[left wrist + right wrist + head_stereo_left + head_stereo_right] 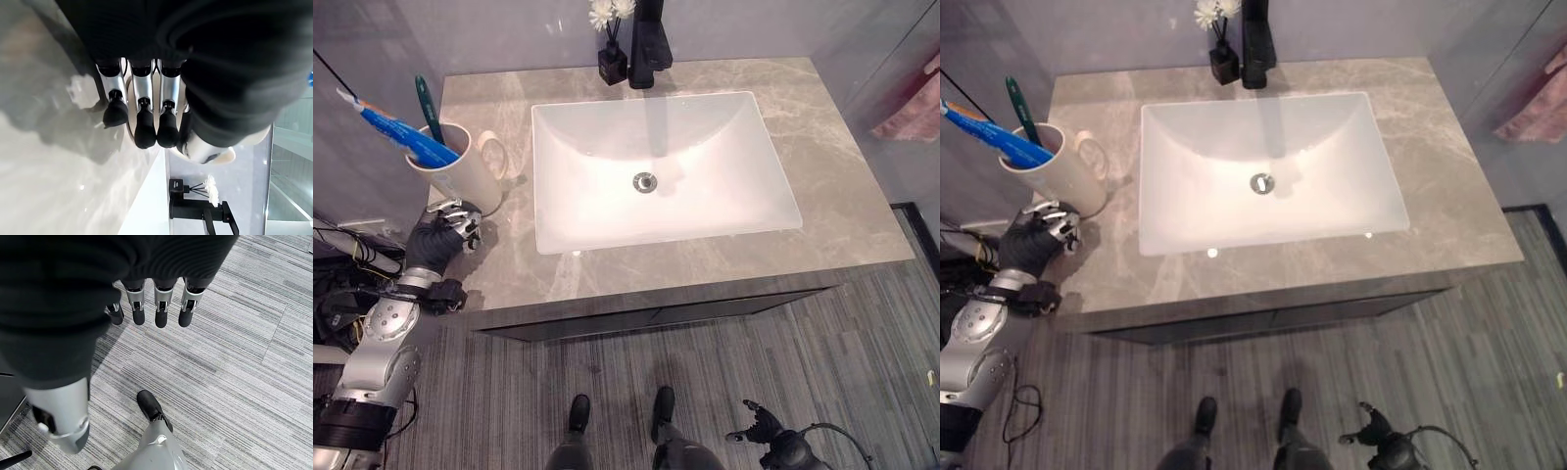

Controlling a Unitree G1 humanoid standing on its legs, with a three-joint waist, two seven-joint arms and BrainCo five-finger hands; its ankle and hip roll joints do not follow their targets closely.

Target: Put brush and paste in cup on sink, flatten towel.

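Observation:
A cream cup with a handle stands at the left end of the grey stone counter. A blue toothpaste tube and a green toothbrush stick up out of it. My left hand rests just in front of the cup at the counter's left front corner. Its fingers are curled, hold nothing and point at the cup's base. My right hand hangs low over the floor at the lower right, its fingers spread and empty. A pink cloth hangs at the far right edge.
A white rectangular sink fills the middle of the counter. A black faucet and a small black vase of white flowers stand behind it. Grey striped floor lies in front of the cabinet.

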